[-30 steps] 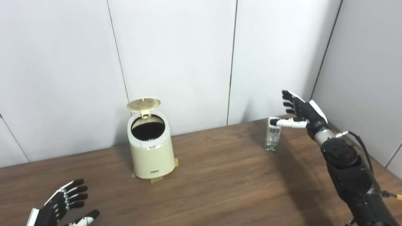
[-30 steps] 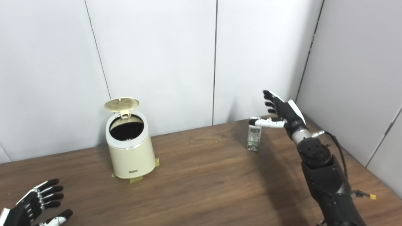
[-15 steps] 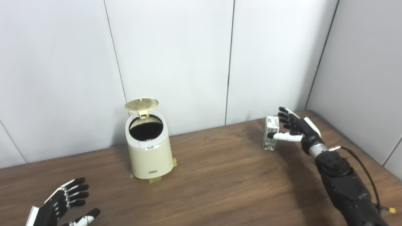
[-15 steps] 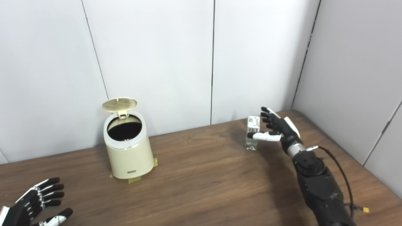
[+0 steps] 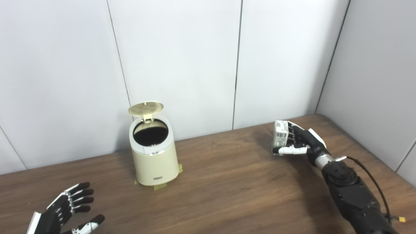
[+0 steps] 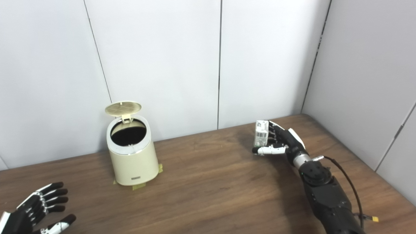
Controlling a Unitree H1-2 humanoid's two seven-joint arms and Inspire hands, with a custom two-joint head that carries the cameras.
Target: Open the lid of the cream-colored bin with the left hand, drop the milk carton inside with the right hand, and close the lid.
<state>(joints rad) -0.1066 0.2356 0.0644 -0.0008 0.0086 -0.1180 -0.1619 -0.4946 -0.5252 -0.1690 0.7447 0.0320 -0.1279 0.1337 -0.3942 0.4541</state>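
The cream-colored bin [image 5: 156, 162] stands on the wooden table [image 5: 227, 188], left of centre, taped down at its base. Its lid [image 5: 145, 108] is tipped up at the back and the dark inside shows. The milk carton [image 5: 280, 134] stands upright at the back right of the table. My right hand [image 5: 298, 143] is still open around it, fingers against its right side and thumb across its lower front. My left hand [image 5: 66, 209] hovers low at the near left corner, open with fingers spread, holding nothing and well apart from the bin.
White wall panels [image 5: 182, 58] close off the back of the table, and a grey wall [image 5: 380, 81] runs along the right side. A cable [image 5: 373, 182] trails from my right forearm. Bare wood lies between bin and carton.
My right hand came down from above the carton and began to close its fingers and thumb around it. The view shifted slightly. The bin, lid and left hand stayed put.
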